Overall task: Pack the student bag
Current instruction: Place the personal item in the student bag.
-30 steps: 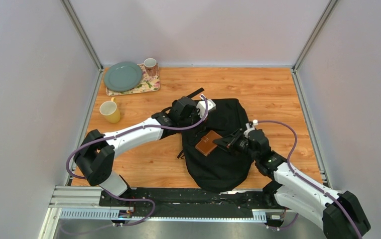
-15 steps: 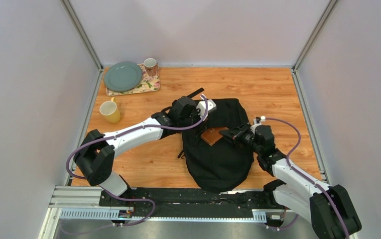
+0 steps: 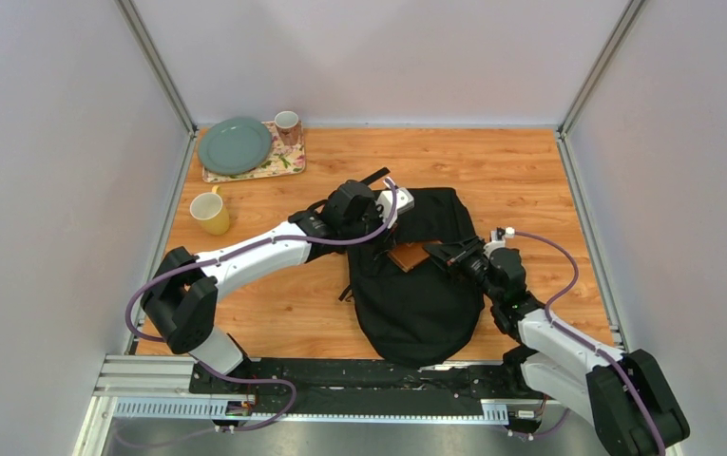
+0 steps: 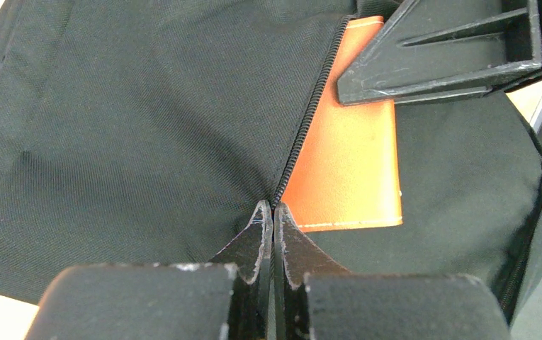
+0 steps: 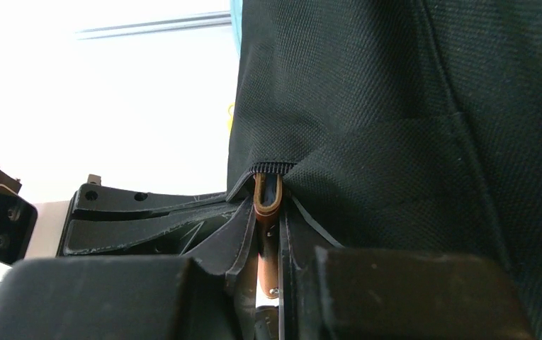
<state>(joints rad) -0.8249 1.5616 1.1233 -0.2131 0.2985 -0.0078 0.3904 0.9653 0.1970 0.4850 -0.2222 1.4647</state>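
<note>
wallet [image 4: 346, 163] perhaps half inside bag [image 3: 416, 304], mug [image 3: 209, 213] aside

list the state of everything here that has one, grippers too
student bag: lying flat on the table, zip opening parted
wallet: partly slid into the zip opening, the rest showing
left gripper: shut, pinching the bag's zip edge
right gripper: shut on the wallet
yellow mug: upright on the table
plate: flat on the tray
small mug: upright on the tray
</note>
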